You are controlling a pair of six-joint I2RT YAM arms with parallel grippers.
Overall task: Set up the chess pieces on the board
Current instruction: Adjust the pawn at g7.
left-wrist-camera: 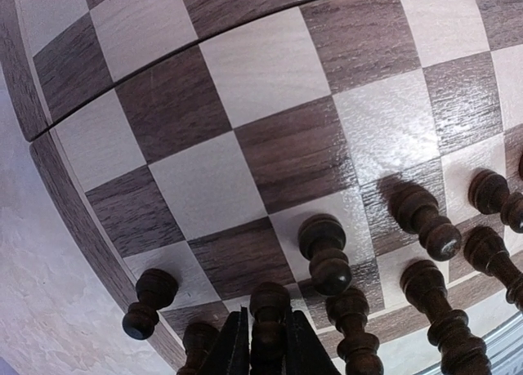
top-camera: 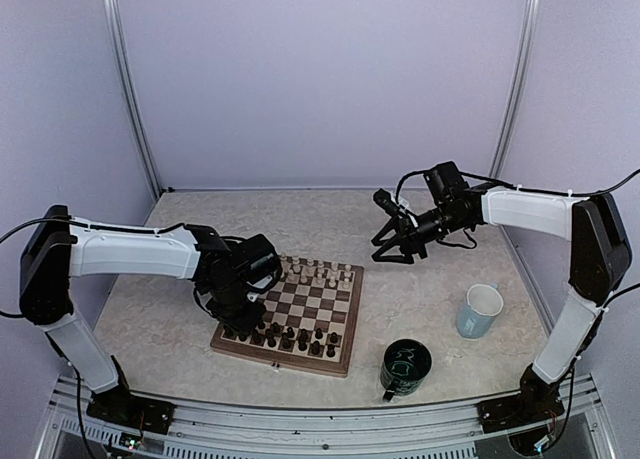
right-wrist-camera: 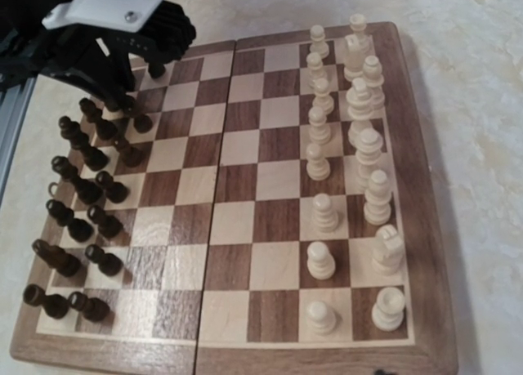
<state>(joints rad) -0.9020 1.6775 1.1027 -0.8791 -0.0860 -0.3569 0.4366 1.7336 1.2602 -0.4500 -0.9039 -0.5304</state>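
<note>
Your square wooden chessboard with dark brown and pale cream checks (top-camera: 305, 304) lies near the middle of the marbled beige bench (top-camera: 420, 229), slightly left of centre, with one edge turned toward the arms' bases. The dark brown turned chess pieces (top-camera: 290, 337) stand in two rows along that near edge; the cream-white turned chess pieces (top-camera: 322, 273) stand in two rows along the far edge, and the squares between them are bare.

Your left claw (left-wrist-camera: 266, 326) is down over the left end of the dark rows. Its black fingers (left-wrist-camera: 233, 350) sit narrowly on either side of one dark brown pawn-like piece (left-wrist-camera: 270, 297) that stands upright among its neighbours. You cannot tell whether the pads actually press it.

Your right claw (top-camera: 395, 249) hangs above the bench beyond the board's far right corner, apart from every piece; its fingers are spread with nothing between them.

To the right of the board stand a dark green mug (top-camera: 405, 367) near the front edge and a pale blue mug with a white inside (top-camera: 480, 311) further right.
</note>
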